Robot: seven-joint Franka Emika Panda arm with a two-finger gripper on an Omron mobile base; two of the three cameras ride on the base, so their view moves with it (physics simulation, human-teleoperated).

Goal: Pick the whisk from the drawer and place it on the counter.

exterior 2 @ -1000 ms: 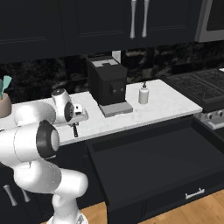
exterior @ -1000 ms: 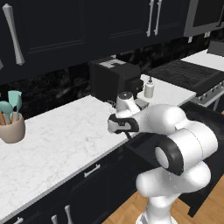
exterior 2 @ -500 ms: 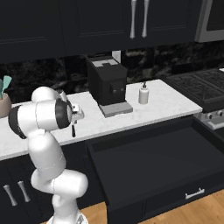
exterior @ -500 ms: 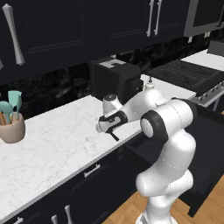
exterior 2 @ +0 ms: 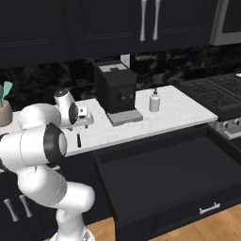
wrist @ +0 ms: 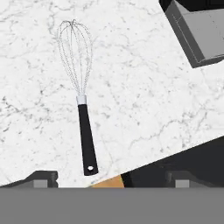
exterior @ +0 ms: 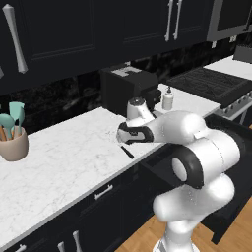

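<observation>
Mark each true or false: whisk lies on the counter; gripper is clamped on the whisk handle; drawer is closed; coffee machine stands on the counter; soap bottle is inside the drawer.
1. The whisk lies flat on the counter. True.
2. The gripper is clamped on the whisk handle. False: jaws open, whisk free.
3. The drawer is closed. False: it is pulled open.
4. The coffee machine stands on the counter. True.
5. The soap bottle is inside the drawer. False: it stands on the counter.
</observation>
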